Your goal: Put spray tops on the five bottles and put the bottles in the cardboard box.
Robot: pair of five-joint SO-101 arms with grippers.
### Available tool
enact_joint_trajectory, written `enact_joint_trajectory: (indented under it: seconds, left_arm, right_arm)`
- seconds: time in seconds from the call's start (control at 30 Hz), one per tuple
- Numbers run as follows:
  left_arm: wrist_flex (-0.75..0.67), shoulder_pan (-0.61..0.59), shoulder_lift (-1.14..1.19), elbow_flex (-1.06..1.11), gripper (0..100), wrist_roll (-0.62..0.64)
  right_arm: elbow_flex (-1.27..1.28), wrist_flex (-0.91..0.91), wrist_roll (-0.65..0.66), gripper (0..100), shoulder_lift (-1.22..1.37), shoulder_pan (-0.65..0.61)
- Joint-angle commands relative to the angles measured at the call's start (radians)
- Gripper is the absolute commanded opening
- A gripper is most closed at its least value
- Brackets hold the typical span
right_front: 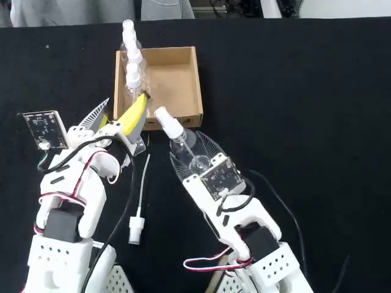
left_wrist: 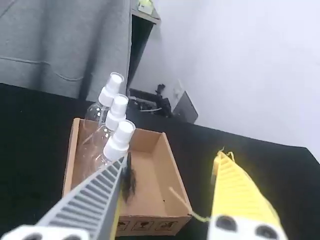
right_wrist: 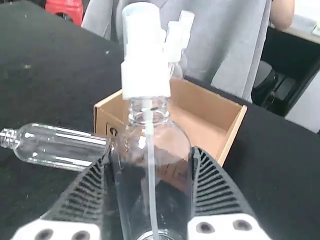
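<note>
My jaws on the left (right_front: pixel 125 105) (left_wrist: pixel 170 160) stand wide apart with nothing between them, over the corner of the cardboard box (right_front: pixel 177 73) (left_wrist: pixel 150 180) that faces my left arm. Inside the box, along its left wall, three bottles (right_front: pixel 133 58) (left_wrist: pixel 117 112) stand in a row, each with a white spray top on.

My jaws on the right (right_front: pixel 192 155) (right_wrist: pixel 150 170) are closed around the body of a fourth bottle (right_front: pixel 183 145) (right_wrist: pixel 150 150), held just in front of the box's front wall. Its spray top (right_front: pixel 166 121) (right_wrist: pixel 145 55) rests over the neck with the tube running down inside, and the neck shows bare beneath it.

A fifth bottle (right_wrist: pixel 55 145), with no top, lies on its side on the black bench (right_front: pixel 317 122) (right_wrist: pixel 40 75) just in front of the box. A loose spray top (right_front: pixel 136 229) lies on the bench well in front of the box, its thin tube pointing back toward the box.
</note>
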Motion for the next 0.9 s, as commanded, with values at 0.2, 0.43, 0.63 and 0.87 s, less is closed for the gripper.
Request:
enact_joint_trajectory:
  seconds: [0.2, 0.43, 0.63, 0.87]
  left_arm:
    - [-0.048, -0.012, -0.009, 0.002, 25, 0.006]
    - [-0.048, -0.007, -0.008, 0.004, 25, 0.006]
    - [-0.049, 0.016, -0.008, 0.018, 25, 0.005]
    - [-0.046, 0.12, -0.009, 0.045, 25, -0.063]
  right_arm:
    - [-0.008, -0.066, 0.002, 6.0, -0.031, 0.041]
    - [-0.01, -0.083, 0.002, 6.0, -0.031, 0.038]
    - [-0.01, -0.083, 0.002, 6.0, -0.031, 0.037]
    - [-0.01, -0.083, 0.002, 6.0, -0.031, 0.04]
